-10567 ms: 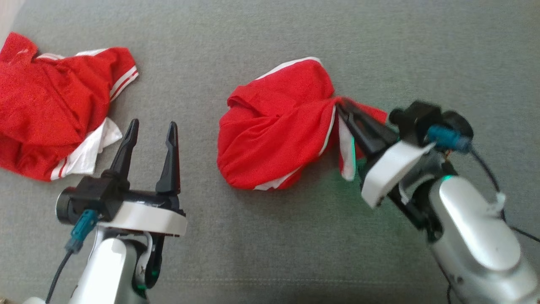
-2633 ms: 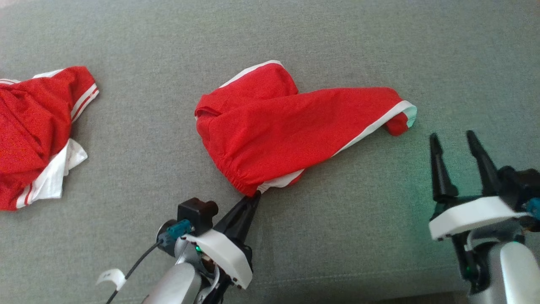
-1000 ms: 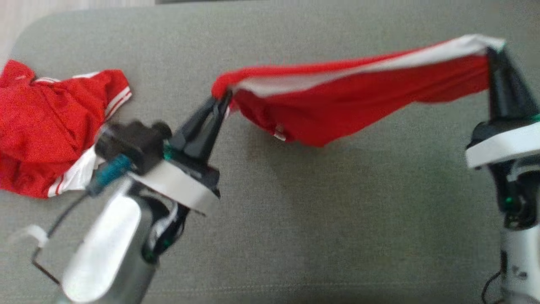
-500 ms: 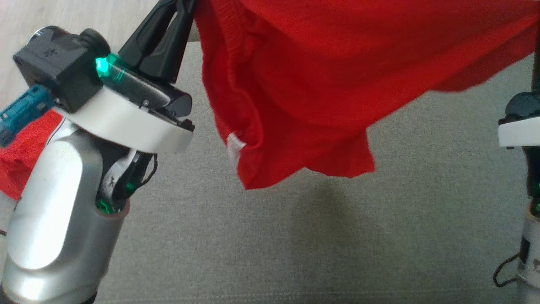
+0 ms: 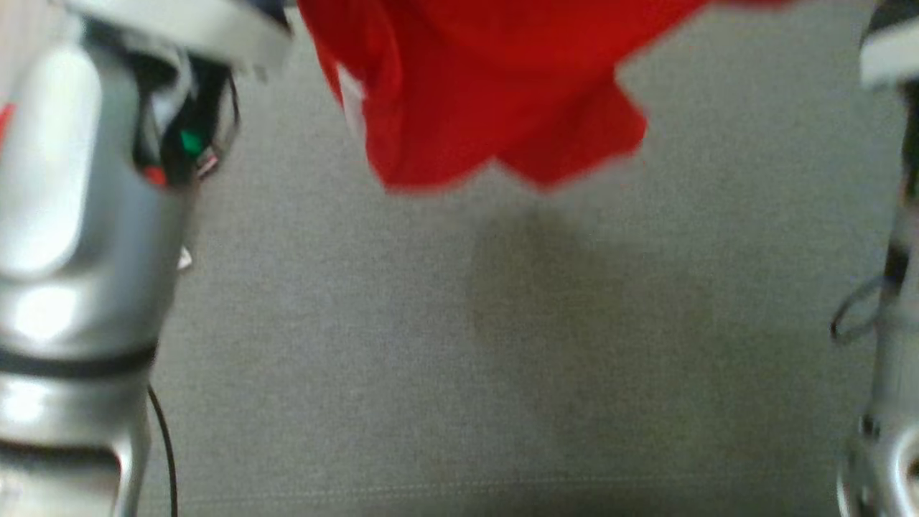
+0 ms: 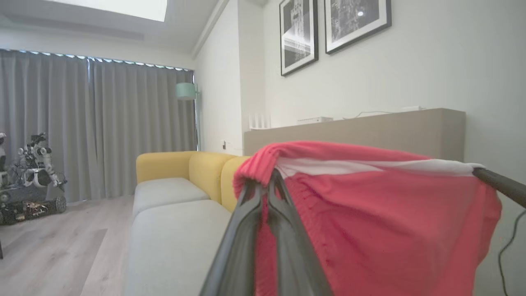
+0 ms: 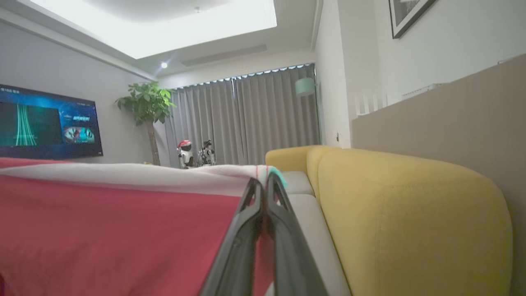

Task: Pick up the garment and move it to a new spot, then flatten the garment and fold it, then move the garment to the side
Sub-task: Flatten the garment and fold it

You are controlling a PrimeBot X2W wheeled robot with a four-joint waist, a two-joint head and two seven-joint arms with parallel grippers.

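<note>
- Holding tight: your left gripper (image 6: 268,183) is clamped on the garment (image 6: 370,230), fingers pressed together, with the red gathered hem bunched over the tips.
- Your right gripper (image 7: 263,183) is clamped too, pinching the other end right at the white band (image 7: 123,176). A speck of teal edge sits at the tips.
- Garment is up in the air, stretched sideways between both grippers. The white band runs along the top edge and the red cloth hangs down below it.
- From the left wrist you see a dark finger (image 6: 499,185) of the right gripper at the garment's far end.
- Head view is blurred. The garment's lower part hangs at top centre with two red flaps pointing down and a small white tag (image 5: 350,93) on the left fold.
- Below it lies the grey cushion (image 5: 359,402), with a soft shadow (image 5: 546,287) on it under the cloth. The cloth looks clear of the cushion.
- Your left arm (image 5: 64,215) stands tall along the left edge, with a green light by the wrist. Your right arm (image 5: 894,323) runs along the right edge.
- Behind, there is a yellow backrest (image 7: 411,222), grey curtains (image 6: 94,127), two framed prints (image 6: 335,28), a lit TV (image 7: 49,123), a plant (image 7: 148,107) and a wood floor (image 6: 53,255).
</note>
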